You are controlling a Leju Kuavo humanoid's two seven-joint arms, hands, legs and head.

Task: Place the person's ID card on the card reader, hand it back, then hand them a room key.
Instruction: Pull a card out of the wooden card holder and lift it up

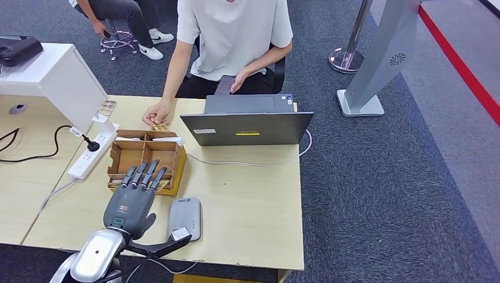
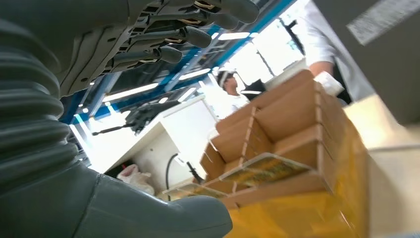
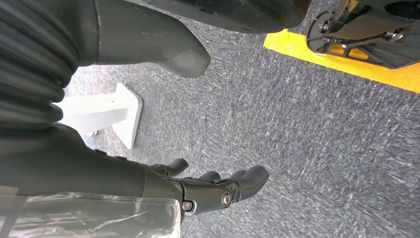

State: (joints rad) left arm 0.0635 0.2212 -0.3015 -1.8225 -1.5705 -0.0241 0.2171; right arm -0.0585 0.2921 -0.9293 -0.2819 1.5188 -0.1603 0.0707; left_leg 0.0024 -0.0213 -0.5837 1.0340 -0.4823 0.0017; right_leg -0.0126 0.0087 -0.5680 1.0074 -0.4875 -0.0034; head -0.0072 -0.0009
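Note:
My left hand (image 1: pixel 132 197) hovers over the light wooden table, fingers straight and spread, holding nothing. Its fingertips (image 1: pixel 147 171) reach over the near edge of a wooden divider box (image 1: pixel 118 154). The left wrist view looks up past the hand (image 2: pixel 148 44) at the box (image 2: pixel 292 114), where patterned cards (image 2: pixel 267 168) lie in a near compartment. A grey card reader (image 1: pixel 184 218) lies flat just right of my left wrist. A seated person's hand (image 1: pixel 156 113) rests on a yellowish card (image 1: pixel 159 126) behind the box. My right hand (image 3: pixel 99 168) hangs above the carpet, holding nothing.
An open laptop (image 1: pixel 247 127) stands between the person and the table's middle, with a white cable (image 1: pixel 253 162) trailing toward the right edge. A power strip (image 1: pixel 91 156) lies left of the box beside a white cabinet (image 1: pixel 65 76). A second person sits at the far left.

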